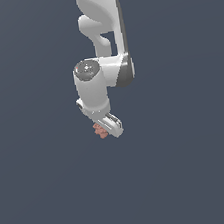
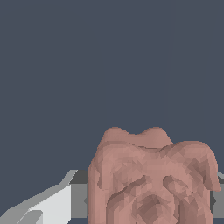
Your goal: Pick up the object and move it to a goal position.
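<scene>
The object, a small lumpy salmon-pink clump, sits between the fingers of my white gripper and sticks out on the exterior view's left side of them. In the wrist view the clump fills the space between the fingers. One white finger with its dark pad lies against the clump's side, and only the edge of the other finger shows at the frame's border. The gripper is shut on the clump. The frames do not show how high it is above the floor.
The white arm comes down from the top of the exterior view. Around it there is only a plain dark grey-blue floor. No goal marker shows.
</scene>
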You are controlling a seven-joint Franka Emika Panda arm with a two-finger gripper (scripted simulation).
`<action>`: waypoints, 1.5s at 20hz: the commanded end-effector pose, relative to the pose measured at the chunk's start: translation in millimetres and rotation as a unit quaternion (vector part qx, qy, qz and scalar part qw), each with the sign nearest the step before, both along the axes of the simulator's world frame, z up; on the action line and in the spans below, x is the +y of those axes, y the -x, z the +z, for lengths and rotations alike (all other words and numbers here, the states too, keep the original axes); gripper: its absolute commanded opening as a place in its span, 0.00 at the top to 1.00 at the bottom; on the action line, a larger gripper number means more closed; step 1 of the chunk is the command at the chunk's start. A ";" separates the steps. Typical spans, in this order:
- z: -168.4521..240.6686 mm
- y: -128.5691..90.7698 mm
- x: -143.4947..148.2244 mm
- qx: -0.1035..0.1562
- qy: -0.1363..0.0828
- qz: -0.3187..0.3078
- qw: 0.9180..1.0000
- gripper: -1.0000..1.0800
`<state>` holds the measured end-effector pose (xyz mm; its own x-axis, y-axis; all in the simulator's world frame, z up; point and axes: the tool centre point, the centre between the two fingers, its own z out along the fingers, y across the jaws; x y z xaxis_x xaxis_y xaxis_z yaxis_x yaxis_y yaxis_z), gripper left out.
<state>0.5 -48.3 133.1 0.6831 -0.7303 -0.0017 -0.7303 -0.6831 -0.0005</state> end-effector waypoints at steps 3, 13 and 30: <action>45.4 13.8 5.6 0.000 0.000 0.000 1.000 1.00; 141.3 41.2 16.4 0.000 0.001 0.000 1.000 1.00; 194.4 52.6 23.7 0.000 0.001 0.000 1.000 1.00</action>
